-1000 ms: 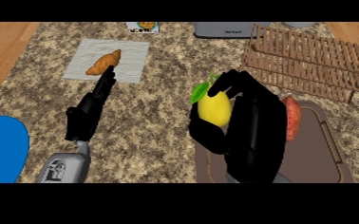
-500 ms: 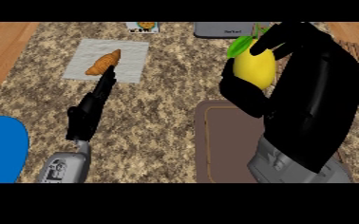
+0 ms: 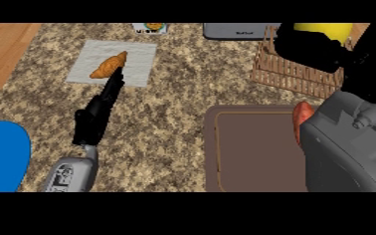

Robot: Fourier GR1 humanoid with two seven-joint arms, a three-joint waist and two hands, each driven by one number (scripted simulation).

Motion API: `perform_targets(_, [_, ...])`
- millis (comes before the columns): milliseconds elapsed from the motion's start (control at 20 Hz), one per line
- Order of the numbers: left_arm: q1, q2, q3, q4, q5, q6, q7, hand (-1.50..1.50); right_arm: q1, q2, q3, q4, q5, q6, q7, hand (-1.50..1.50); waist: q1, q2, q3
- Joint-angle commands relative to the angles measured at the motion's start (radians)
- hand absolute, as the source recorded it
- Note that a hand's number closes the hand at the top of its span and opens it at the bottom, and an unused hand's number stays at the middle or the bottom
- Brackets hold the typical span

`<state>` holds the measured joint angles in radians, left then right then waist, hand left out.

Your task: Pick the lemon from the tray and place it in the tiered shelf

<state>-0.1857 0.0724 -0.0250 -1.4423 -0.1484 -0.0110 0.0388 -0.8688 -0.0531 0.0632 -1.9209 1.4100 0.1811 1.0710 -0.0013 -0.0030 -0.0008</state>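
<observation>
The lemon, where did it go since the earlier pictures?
The right hand, curled round the lemon, carried it up and away from the brown tray to the far right, over the wooden tiered shelf. It has not let go. The left hand and the croissant on its napkin stayed put.

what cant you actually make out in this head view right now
- Lemon: only a yellow strip shows; the right hand covers the rest, the top edge cuts it.
- Tiered shelf: the right arm hides its right part; levels unreadable.
- Red item on the tray: mostly behind the forearm, unidentifiable.
- Small packet and grey object: cut by the top edge.
</observation>
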Motion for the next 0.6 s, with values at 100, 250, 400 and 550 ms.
perform_targets(100, [0.033, 0.001, -0.007, -0.048, 0.008, -0.014, 0.012, 0.0, -0.064, -0.072, -0.145, 0.106, -0.021, 0.006, -0.026, 1.5, 0.007, 0.002, 0.001])
perform_targets(250, [-0.031, -0.013, 0.005, 0.055, -0.006, 0.002, -0.007, 0.0, -0.122, -0.098, -0.182, 0.133, -0.037, 0.04, -0.041, 1.5, 0.002, 0.003, 0.0])
perform_targets(400, [-0.001, -0.003, 0.003, 0.019, -0.014, 0.003, -0.021, 0.0, -0.039, -0.152, -0.162, 0.093, -0.019, 0.057, -0.097, 1.5, 0.0, 0.002, 0.0])
perform_targets(550, [-0.022, 0.013, 0.024, 0.038, -0.001, -0.013, -0.045, 0.0, -0.069, -0.192, -0.178, 0.189, -0.013, 0.007, -0.146, 1.5, 0.003, 0.004, 0.0])
